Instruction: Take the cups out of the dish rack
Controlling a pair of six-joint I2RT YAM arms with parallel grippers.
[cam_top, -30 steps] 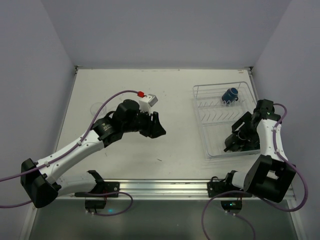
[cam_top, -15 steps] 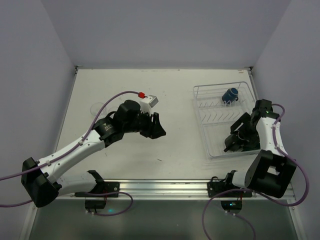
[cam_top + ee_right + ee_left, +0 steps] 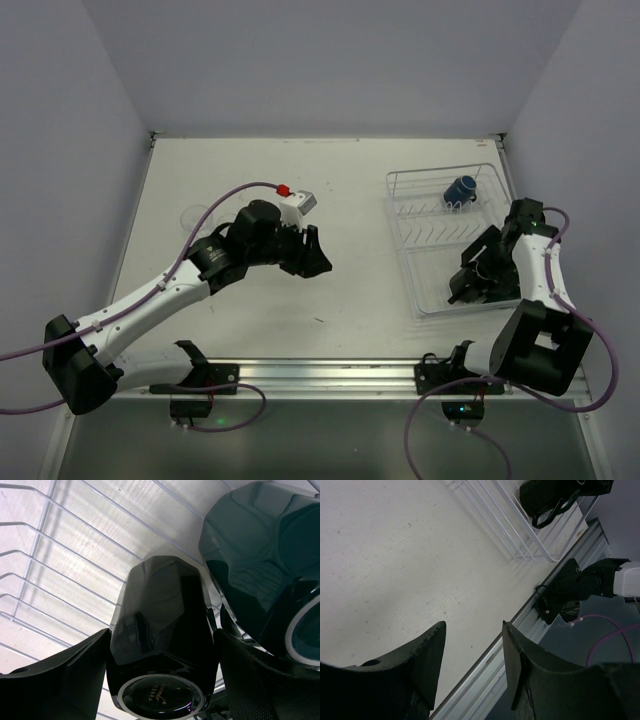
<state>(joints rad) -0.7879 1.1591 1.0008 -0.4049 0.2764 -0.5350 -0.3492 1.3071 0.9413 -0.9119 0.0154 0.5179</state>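
The dish rack (image 3: 430, 232) stands on the right of the table (image 3: 330, 190), with a mug (image 3: 460, 190) in its far end and a cup (image 3: 160, 645) just beside a second cup (image 3: 250, 550) in its near end.

Illegible script (image 3: 157, 696), maybe brand, under cup (image 3: 160, 630)

Bright and even overhead, sharp across the pale table (image 3: 350, 200), only softly shadowed. Up close, glaring off the glossy dark cup (image 3: 160, 630); murky and soft-focused on the near jaws.
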